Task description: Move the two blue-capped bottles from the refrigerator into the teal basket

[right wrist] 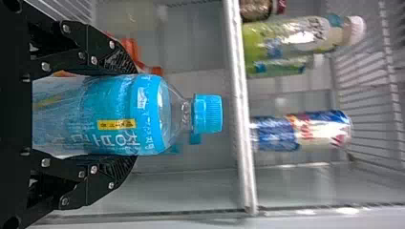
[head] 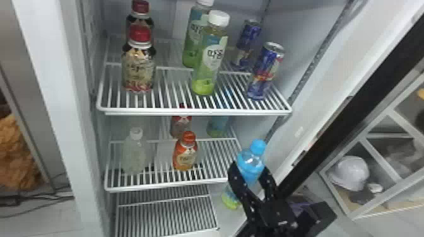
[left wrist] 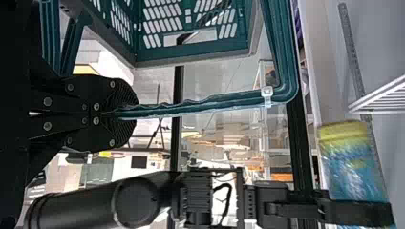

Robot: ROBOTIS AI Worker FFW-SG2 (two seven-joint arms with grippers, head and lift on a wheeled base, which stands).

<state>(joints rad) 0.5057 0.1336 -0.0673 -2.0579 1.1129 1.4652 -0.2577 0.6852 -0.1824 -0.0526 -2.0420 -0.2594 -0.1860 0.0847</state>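
The first blue-capped bottle (head: 250,168) is in hand, upright, out by the near right corner of the middle shelf (head: 170,185)! Scan from the left: the left gripper (left wrist: 125,113) has its fingers clamped around the handle (left wrist: 205,104) of the teal basket (left wrist: 191,53), so the target looks to be in its care. Onto the middle shelf, a pale bottle (head: 134,154) at near left, then the orange bottle (head: 185,153), and neither is wanted. Far right of that one, partly hidden under the upper rack, sits what looks like the second blue-capped bottle (head: 217,126). And at near right, the right gripper (head: 249,172) grasps our bottle around its body, one finger pressed to each side. So this is the carry, by my reading: next, keep it clear of the fridge door (head: 350,94), bring it over the basket's opening, lower it, let go, then go for the other.
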